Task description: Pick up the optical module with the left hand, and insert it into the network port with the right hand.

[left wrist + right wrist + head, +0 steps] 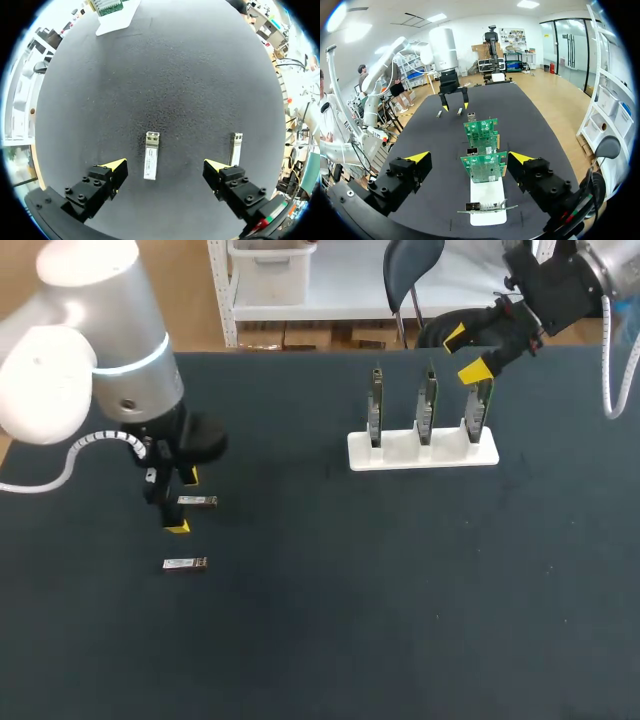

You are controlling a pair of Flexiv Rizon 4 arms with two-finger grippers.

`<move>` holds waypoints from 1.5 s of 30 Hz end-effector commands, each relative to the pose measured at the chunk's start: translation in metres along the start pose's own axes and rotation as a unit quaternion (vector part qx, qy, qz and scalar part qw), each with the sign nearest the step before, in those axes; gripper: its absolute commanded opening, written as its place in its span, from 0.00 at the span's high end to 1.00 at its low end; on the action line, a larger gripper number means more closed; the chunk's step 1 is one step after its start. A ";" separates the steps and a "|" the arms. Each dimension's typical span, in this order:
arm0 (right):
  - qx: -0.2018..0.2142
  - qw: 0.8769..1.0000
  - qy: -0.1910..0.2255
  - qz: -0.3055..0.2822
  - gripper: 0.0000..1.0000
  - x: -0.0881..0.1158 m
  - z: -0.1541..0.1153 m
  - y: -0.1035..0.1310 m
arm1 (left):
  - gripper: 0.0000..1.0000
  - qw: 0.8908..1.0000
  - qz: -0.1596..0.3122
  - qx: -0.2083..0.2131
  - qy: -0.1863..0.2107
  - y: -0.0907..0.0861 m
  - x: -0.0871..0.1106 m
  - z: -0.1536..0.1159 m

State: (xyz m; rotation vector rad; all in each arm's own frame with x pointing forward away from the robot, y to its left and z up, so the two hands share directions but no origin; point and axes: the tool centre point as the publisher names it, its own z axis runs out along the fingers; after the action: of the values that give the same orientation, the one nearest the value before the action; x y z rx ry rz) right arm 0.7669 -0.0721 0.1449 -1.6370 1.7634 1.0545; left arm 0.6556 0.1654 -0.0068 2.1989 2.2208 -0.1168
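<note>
- Worktop (400,620): dark and matte; all the items below were carried on it.
- Left arm (90,370): entered from the left and was set low over the near-left part of the worktop.
- Right arm (570,280): entered from the far right corner and was held above the rack.
- Rack (422,452): a white base in which three green circuit boards (481,127) were stood upright in a row.
- Right gripper (465,354): its fingers were spread and nothing was held; it was poised over the end board.
- Left gripper (164,167): its fingers were released, one on either side of the optical module and touching neither flank.
- Optical module (151,155): it was laid flat on the worktop between the left fingers.
- Second module (235,148): it was laid just outside one left finger.
- Network port (473,151): a small metal cage was seen on a board edge.
- Step judged: the pick by the left arm, with the grasp not yet made.
- Next move judged: the fingers to be closed squarely on the module's long sides, without the neighbour being nudged, and a lift to be made before any handover.
</note>
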 end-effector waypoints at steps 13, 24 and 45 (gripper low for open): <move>0.003 1.000 0.000 -0.001 0.00 0.000 0.000 0.002 | 0.00 1.000 0.006 0.014 0.023 0.001 0.002 0.008; 0.003 1.000 0.000 -0.001 0.00 0.000 0.000 0.002 | 1.00 1.000 0.001 0.014 0.026 0.003 0.004 0.011; 0.003 1.000 0.000 -0.001 0.00 0.000 0.000 0.002 | 1.00 1.000 0.008 0.009 0.026 0.009 -0.003 0.008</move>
State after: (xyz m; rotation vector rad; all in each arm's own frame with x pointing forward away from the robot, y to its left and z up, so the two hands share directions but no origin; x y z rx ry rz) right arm 0.7669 -0.0721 0.1448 -1.6370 1.7634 1.0545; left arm 0.6608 0.1633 -0.0151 2.2552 2.2348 -0.0751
